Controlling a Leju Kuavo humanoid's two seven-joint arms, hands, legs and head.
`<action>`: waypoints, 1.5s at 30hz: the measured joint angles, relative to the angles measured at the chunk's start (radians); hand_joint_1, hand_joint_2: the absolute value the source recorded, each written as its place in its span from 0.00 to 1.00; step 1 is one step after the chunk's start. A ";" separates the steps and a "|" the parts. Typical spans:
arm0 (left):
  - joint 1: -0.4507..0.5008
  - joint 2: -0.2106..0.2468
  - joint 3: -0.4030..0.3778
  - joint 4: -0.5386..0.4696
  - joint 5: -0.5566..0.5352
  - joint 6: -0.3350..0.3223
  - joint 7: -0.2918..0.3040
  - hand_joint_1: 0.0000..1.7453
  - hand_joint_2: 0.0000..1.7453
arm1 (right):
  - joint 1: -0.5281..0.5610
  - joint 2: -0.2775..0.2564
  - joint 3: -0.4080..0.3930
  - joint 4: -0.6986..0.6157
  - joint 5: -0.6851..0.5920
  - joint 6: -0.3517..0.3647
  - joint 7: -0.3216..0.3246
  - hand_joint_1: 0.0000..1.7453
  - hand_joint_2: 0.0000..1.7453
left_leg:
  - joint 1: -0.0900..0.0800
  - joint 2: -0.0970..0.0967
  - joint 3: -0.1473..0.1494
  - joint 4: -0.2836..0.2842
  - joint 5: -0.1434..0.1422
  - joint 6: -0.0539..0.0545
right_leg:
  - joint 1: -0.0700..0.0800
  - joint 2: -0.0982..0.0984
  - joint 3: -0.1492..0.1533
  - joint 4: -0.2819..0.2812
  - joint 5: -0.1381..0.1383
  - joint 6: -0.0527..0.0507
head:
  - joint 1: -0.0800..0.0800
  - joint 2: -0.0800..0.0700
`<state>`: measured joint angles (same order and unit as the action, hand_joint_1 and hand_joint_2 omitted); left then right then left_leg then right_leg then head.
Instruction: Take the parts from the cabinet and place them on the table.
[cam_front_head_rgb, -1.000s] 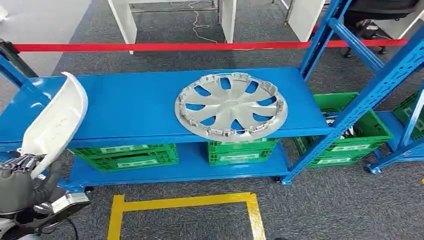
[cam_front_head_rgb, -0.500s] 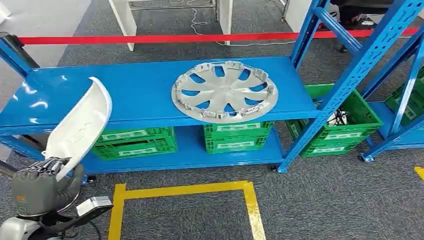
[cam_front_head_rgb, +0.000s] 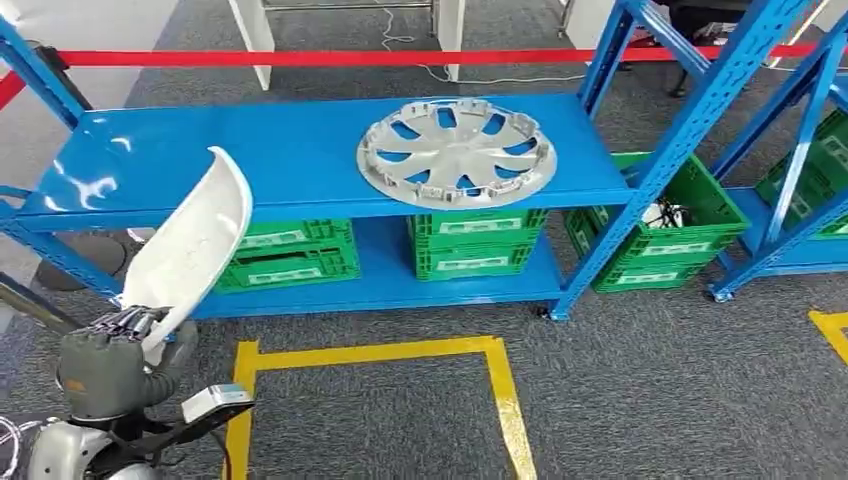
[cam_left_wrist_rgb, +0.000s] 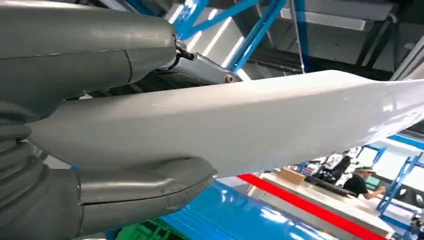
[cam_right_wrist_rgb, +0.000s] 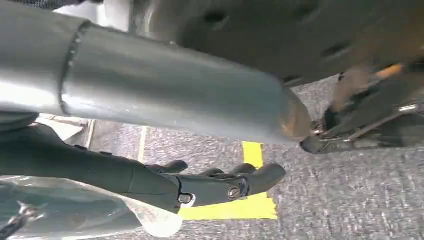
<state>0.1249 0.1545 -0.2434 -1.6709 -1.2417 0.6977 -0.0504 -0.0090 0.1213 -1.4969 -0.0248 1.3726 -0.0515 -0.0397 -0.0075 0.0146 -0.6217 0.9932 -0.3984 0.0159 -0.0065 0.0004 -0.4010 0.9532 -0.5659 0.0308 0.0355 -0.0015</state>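
Note:
My left hand grips the lower end of a long white curved shell part, which stands up in front of the blue shelf. Up close in the left wrist view, the white part lies across my left hand, clamped between thumb and fingers. A silver wheel cover lies flat on the shelf top, to the right of the held part. My right hand hangs over the grey carpet, its dark fingers loosely apart and holding nothing.
Green crates sit on the lower shelf; another crate sits under the slanted blue rack posts. Red barrier tape runs behind. A yellow floor outline lies before the shelf. A person stands far off.
The whole picture has shifted, so the camera has moved: the shelf now sits higher and farther off. My left hand still holds the white part, now seen nearer the middle of the picture.

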 joint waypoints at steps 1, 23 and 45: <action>-0.002 -0.002 0.000 0.001 0.000 0.000 0.000 1.00 1.00 | -0.002 0.000 0.000 0.001 0.000 0.000 0.000 0.00 0.00 | 0.000 0.001 -0.003 0.000 0.014 -0.005 | 0.001 0.000 -0.010 -0.016 -0.012 -0.003 | -0.001 0.000; 0.058 -0.024 0.011 -0.043 -0.037 0.002 0.011 1.00 1.00 | -0.007 0.019 0.029 0.019 0.013 0.139 -0.535 0.00 0.00 | 0.009 -0.004 0.117 -0.039 -0.085 0.018 | -0.003 -0.004 -0.291 0.251 -0.042 0.014 | -0.002 0.000; -0.010 -0.026 -0.021 0.002 0.003 0.001 -0.001 1.00 1.00 | -0.011 0.016 0.062 0.021 -0.051 0.048 -0.263 0.00 0.00 | 0.016 -0.011 -0.035 0.301 -0.194 -0.046 | -0.001 -0.009 -0.146 0.026 0.086 -0.041 | -0.013 0.000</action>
<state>0.1145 0.1286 -0.2640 -1.6686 -1.2390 0.6985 -0.0511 -0.0196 0.1377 -1.4347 -0.0038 1.3218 -0.0038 -0.3029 0.0088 0.0040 -0.6569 1.2946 -0.5927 -0.0303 -0.0078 -0.0086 -0.5468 0.9795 -0.4802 -0.0106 0.0229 -0.0015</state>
